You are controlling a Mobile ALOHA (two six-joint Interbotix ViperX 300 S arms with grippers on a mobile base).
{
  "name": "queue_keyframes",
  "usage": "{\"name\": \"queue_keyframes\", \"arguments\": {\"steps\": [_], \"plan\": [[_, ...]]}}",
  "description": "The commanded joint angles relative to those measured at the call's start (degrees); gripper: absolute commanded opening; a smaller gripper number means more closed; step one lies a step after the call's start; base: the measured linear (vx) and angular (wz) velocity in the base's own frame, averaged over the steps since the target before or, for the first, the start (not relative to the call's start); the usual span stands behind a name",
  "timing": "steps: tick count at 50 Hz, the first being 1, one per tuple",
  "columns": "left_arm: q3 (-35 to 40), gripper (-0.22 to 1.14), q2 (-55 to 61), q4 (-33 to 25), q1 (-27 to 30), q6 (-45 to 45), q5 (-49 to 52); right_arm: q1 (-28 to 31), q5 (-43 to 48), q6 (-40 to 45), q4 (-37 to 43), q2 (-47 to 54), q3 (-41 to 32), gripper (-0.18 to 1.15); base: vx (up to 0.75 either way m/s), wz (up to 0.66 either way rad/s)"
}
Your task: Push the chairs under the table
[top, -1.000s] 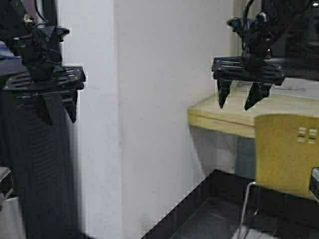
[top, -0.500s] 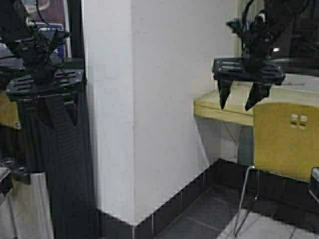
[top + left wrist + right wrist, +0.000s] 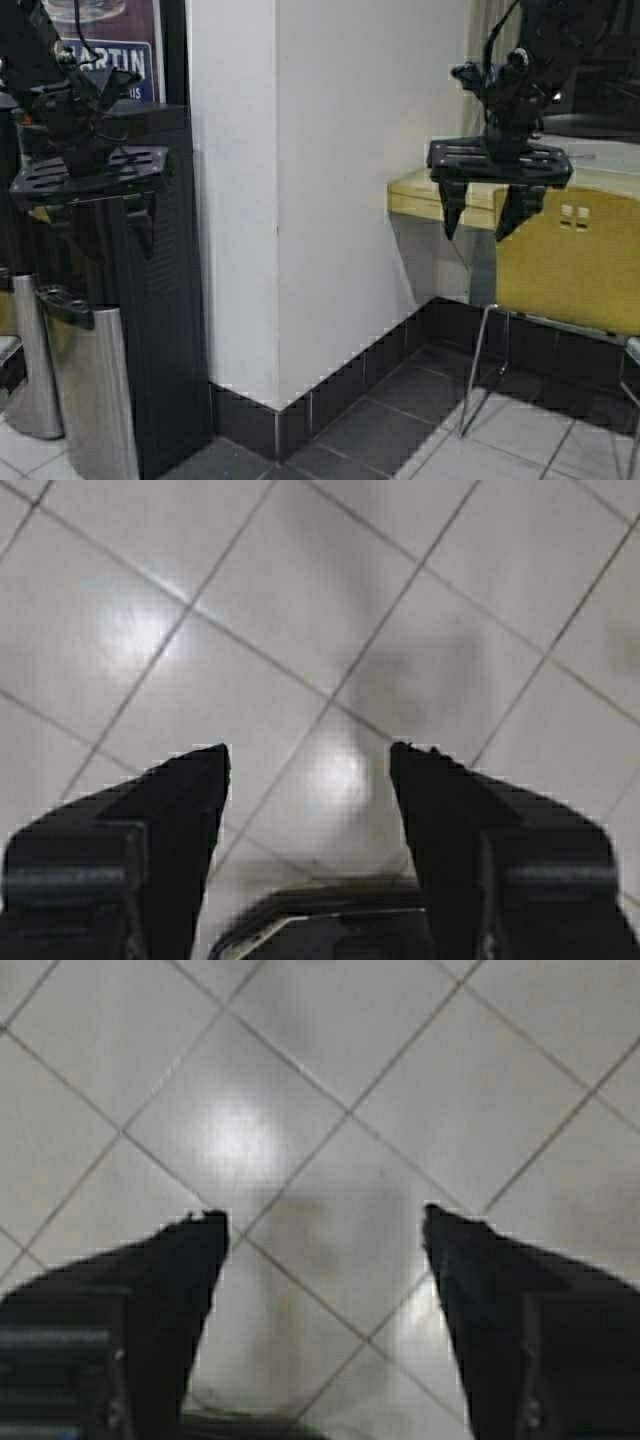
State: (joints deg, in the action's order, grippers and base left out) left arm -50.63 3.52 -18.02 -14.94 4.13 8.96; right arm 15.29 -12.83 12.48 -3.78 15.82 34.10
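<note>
A tan-yellow chair (image 3: 575, 265) with small square cutouts and thin chrome legs stands at the right, its backrest towards me, in front of the pale yellow table (image 3: 428, 196). My right gripper (image 3: 482, 228) hangs open in the air just left of the backrest's top, touching nothing. At the far left my left gripper (image 3: 105, 235) hangs open before a black ribbed panel. Both wrist views show pale floor tiles and a dark edge between each gripper's open fingers.
A white pillar (image 3: 330, 200) with a dark tiled skirting (image 3: 330, 390) stands between the arms. At the left are a black ribbed panel (image 3: 165, 320), two steel bins (image 3: 85, 405) and a poster (image 3: 110, 50). Grey floor tiles (image 3: 520, 440) lie before the chair.
The robot has moved: the view has drawn back and the pillar has shifted right. More of the black panel, steel bins and floor has come into view. Both grippers stay open.
</note>
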Motion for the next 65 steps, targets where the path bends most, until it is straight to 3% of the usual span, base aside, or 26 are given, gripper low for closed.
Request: {"name": "queue_keyframes", "arguments": {"steps": [1, 33, 65], "plan": [[1.7, 0.87, 0.0, 0.0, -0.1, -0.2, 0.0, -0.2, -0.7, -0.2, -0.2, -0.7, -0.3, 0.93, -0.35, -0.04], [2.1, 0.87, 2.4, 0.1, -0.1, -0.1, 0.4, -0.3, -0.9, 0.4, -0.3, 2.3, -0.4, 0.93, -0.28, -0.21], [1.5, 0.87, 2.5, 0.0, -0.1, -0.5, 0.4, -0.3, -1.8, 0.3, 0.0, 2.5, -2.2, 0.93, -0.13, -0.45]]}}
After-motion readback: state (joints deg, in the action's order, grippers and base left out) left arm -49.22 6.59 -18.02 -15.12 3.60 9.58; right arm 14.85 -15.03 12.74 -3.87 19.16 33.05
